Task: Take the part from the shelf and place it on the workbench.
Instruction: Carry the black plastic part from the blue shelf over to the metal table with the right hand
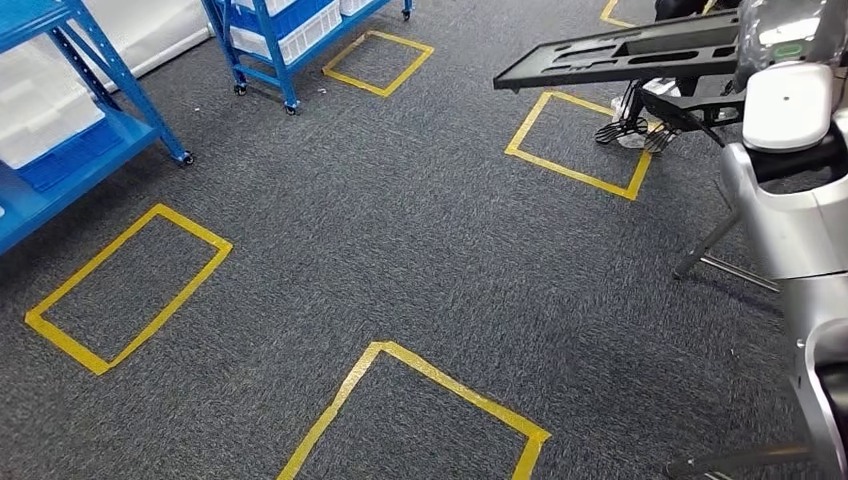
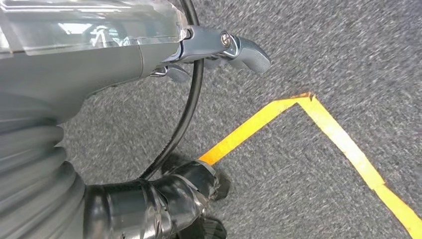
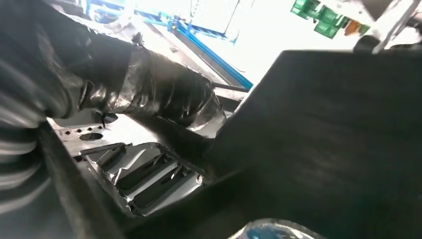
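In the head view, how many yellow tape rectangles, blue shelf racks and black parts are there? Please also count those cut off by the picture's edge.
Yellow tape rectangles: 5
Blue shelf racks: 2
Black part: 1
Total: 8

The right hand sits very close to the camera, dark and blurry, pressed on the black part; its fingers cannot be told apart; the part runs off the picture's edge; in the head view the part hides the hand under it, and the arm covers its far end; the left hand is cut off at the edge, so its grip cannot be told; the blue shelf is cut off too.
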